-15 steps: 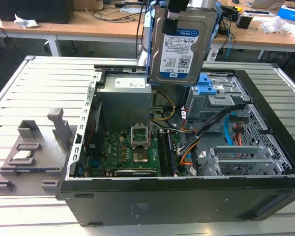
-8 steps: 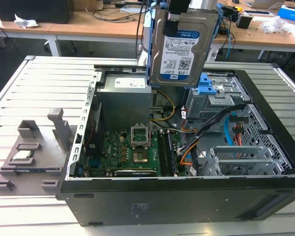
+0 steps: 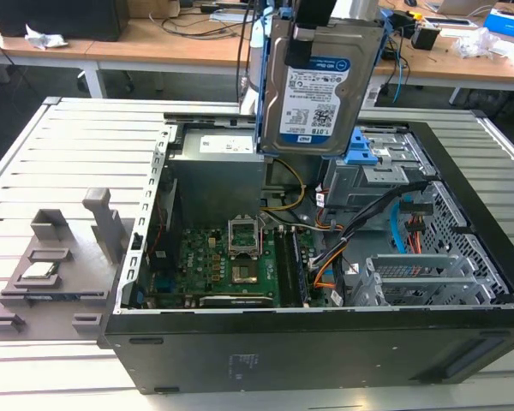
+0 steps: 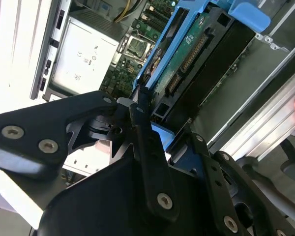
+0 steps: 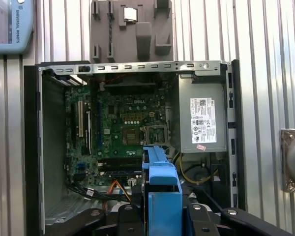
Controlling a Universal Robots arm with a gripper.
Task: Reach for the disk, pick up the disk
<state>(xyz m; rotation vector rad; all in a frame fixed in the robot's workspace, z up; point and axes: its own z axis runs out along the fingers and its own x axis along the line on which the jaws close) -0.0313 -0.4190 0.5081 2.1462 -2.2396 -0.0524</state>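
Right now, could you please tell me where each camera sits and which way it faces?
Exterior view: off the arm, looking down into the computer case; the gripper holds the disk above it.
First wrist view: on the arm, looking straight down into the case; the gripper flanks the disk's blue carrier.
Second wrist view: on the arm, looking along the gripper at the disk's circuit-board side.
All three share the motherboard.

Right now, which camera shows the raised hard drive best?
The exterior view: the disk hangs above the open computer case, label facing the camera. The second wrist view shows its circuit-board side; the first wrist view shows its blue carrier edge-on.
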